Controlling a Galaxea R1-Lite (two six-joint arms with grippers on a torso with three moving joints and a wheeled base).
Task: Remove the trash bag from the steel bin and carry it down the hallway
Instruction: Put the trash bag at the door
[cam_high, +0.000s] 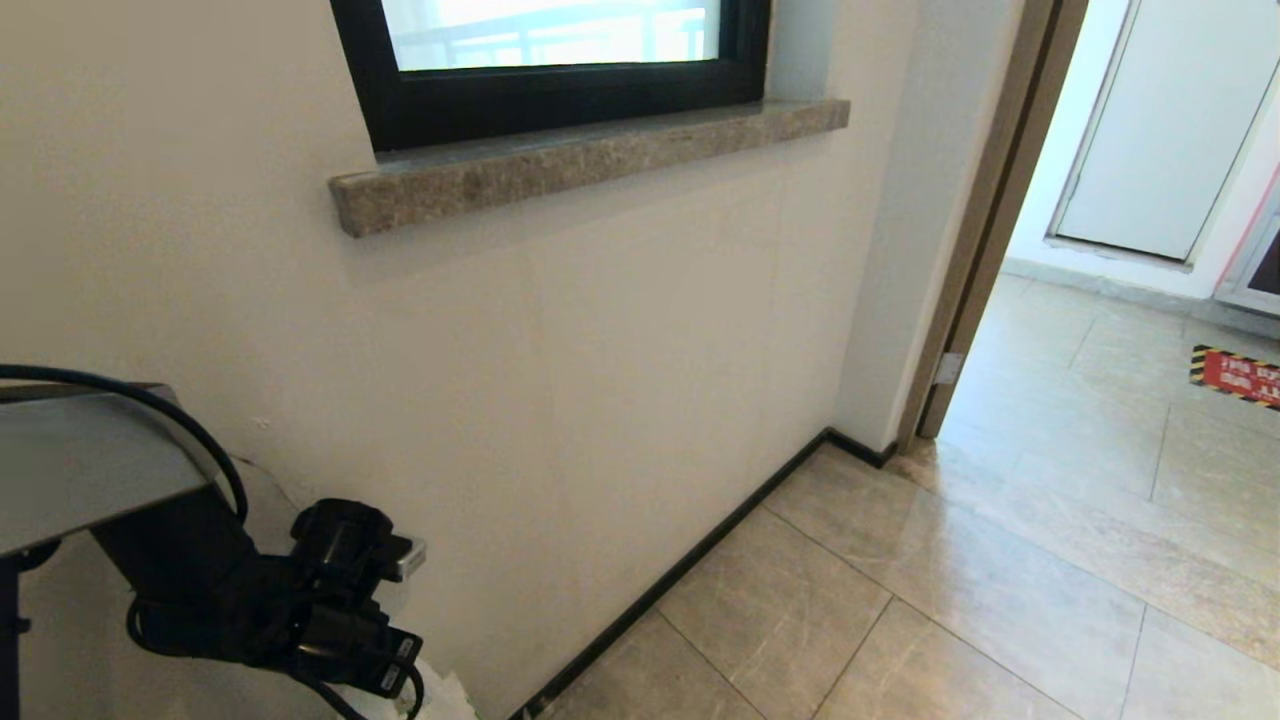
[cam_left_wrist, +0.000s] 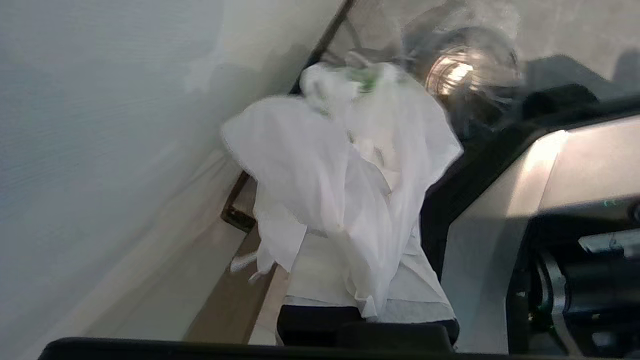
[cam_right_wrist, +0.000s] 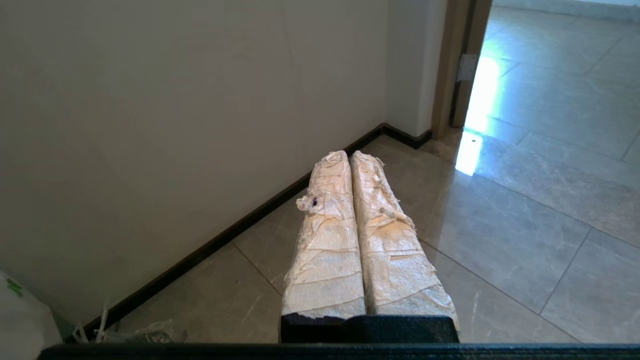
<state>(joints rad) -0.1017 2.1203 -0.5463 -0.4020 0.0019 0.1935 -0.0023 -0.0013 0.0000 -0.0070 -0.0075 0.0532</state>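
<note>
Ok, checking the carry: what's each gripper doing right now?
Left gripper: shut on the trash bag.
Right gripper: shut, empty.

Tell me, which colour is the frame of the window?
Black. The window frame shows best in the head view, above the brown stone sill.

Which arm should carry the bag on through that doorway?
Left. The left gripper is shut on the trash bag, which hangs clear of the steel bin. The right gripper is shut, holds nothing, and points over the hallway floor.
</note>
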